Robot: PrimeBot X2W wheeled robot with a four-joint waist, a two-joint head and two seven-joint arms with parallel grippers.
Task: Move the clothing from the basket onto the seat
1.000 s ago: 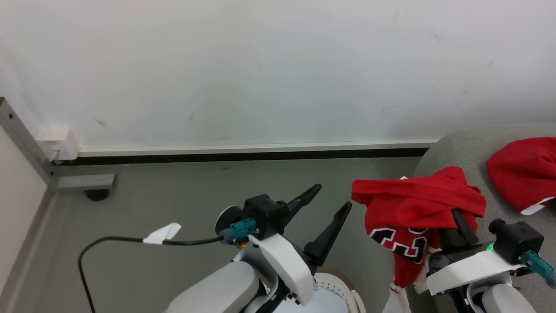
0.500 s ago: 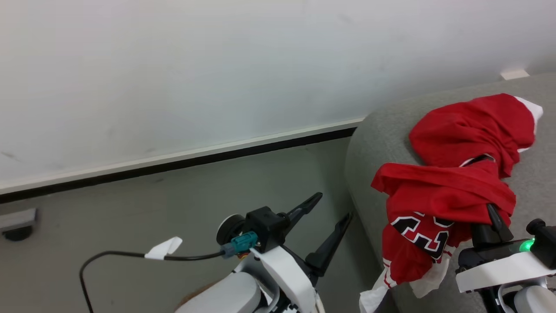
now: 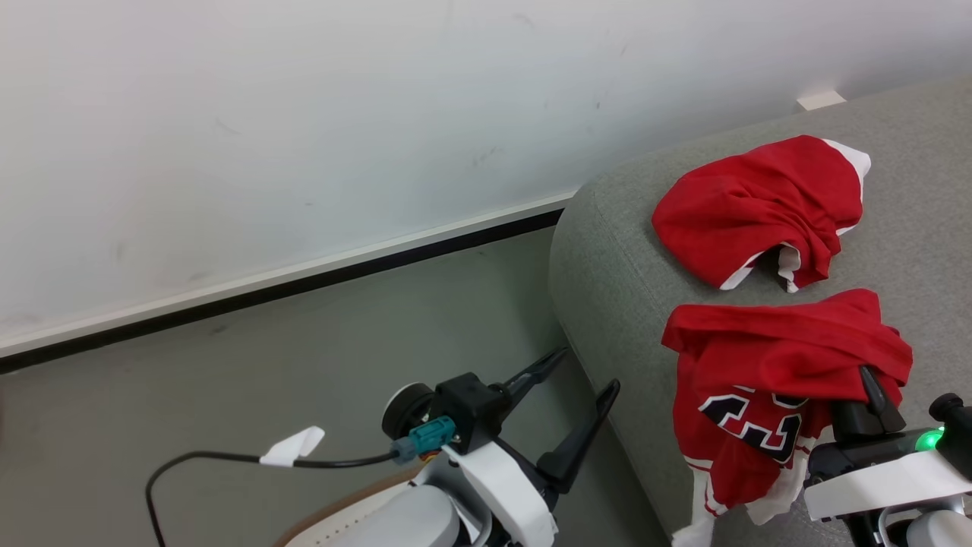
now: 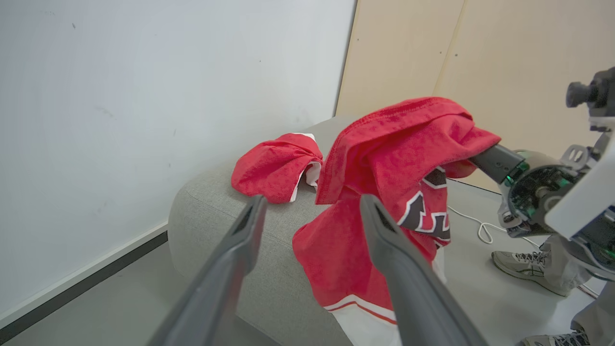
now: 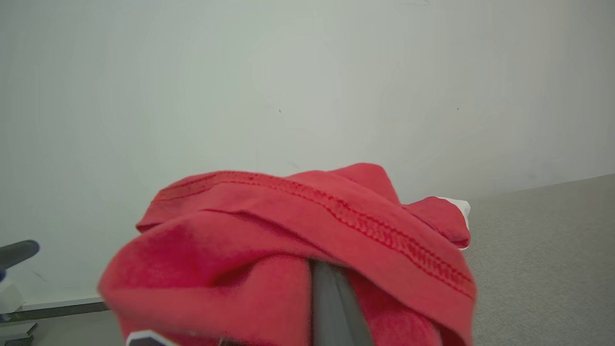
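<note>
Right gripper (image 3: 868, 380): fingers clamped on the jersey (image 3: 767, 380), tips buried in red fabric.
Jersey: draped over the right gripper, hanging down to its left at the seat's (image 3: 630, 251) near left edge.
Second red garment (image 3: 759, 205): lying on the seat, beyond the jersey and apart from it.
Left gripper (image 3: 586, 370): fingers spread, empty, above the floor (image 3: 304, 342) left of the seat.
Basket (image 3: 342, 507): rim at the near edge, beneath the left arm.

Soft red fabric jersey (image 3: 767, 357): bright red, black numerals edged white (red-and-white stripes at the hem)
Crumpled red fabric garment (image 3: 752, 205): white trim
Rounded woven-fabric sofa (image 3: 615, 258): light grey
</note>
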